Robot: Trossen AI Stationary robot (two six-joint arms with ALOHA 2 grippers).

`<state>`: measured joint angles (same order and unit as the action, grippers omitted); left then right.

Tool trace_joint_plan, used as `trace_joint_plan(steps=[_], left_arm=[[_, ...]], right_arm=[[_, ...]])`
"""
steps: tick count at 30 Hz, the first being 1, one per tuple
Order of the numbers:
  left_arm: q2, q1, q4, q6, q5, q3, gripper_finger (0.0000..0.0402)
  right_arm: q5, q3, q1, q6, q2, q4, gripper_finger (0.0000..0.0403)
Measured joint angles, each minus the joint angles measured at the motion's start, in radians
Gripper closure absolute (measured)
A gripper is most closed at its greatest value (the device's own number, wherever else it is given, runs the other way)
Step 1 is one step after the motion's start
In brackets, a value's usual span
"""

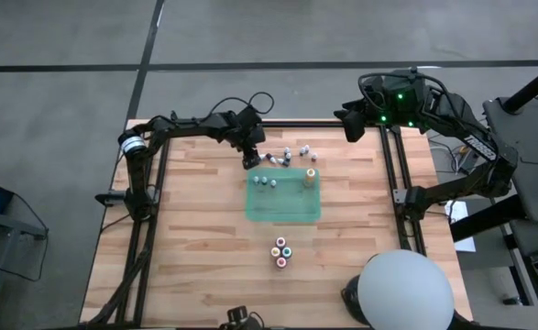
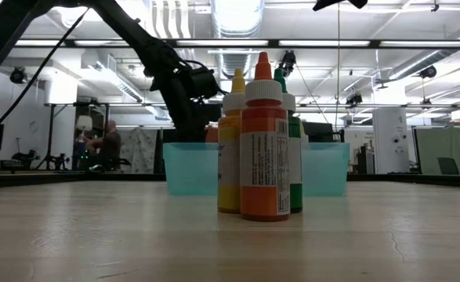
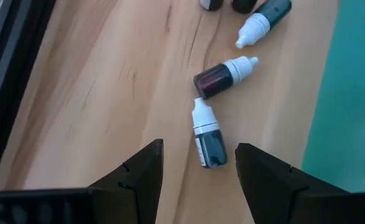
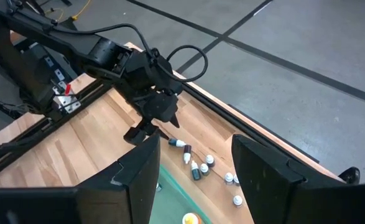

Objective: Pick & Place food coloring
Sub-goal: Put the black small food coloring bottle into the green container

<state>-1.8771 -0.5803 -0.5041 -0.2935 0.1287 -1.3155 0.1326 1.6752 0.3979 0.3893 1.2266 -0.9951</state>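
Observation:
Several tiny food coloring bottles (image 1: 291, 154) lie loose on the wood by the table's far edge. Three more (image 1: 266, 181) and a yellow-orange dropper bottle (image 1: 310, 177) sit in the translucent green tray (image 1: 250, 206). My left gripper (image 1: 250, 162) hangs open above the loose bottles, slanting down. In its wrist view a white-capped dark bottle (image 3: 208, 140) lies on its side below the gap between the fingers, untouched, with a dark red one (image 3: 222, 76) just beyond it. My right gripper (image 1: 349, 128) waits open, high over the far right corner.
A cluster of taller bottles (image 1: 280, 250) stands upright near the table's middle front; in the low view they are orange (image 2: 262, 149), yellow and green. The tray's edge (image 3: 350, 93) lies close beside the loose bottles. A white dome (image 1: 404, 291) sits at the near right.

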Motion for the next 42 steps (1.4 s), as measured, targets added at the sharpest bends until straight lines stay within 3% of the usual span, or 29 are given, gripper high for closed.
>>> trace_joint_plan(steps=[13,27,42], left_arm=[[0.001,0.001,-0.250,0.012,-0.027,-0.221,0.0229],[0.000,0.003,-0.329,0.088,-0.050,-0.253,0.0229],[-0.169,0.038,-0.438,0.113,-0.080,-0.358,0.0229]], right_arm=[[0.000,0.000,0.000,-0.004,0.000,0.000,0.0213],[-0.001,0.000,0.000,-0.008,0.000,0.000,0.0213],[-0.001,0.000,0.000,-0.034,-0.001,0.000,0.0213]])
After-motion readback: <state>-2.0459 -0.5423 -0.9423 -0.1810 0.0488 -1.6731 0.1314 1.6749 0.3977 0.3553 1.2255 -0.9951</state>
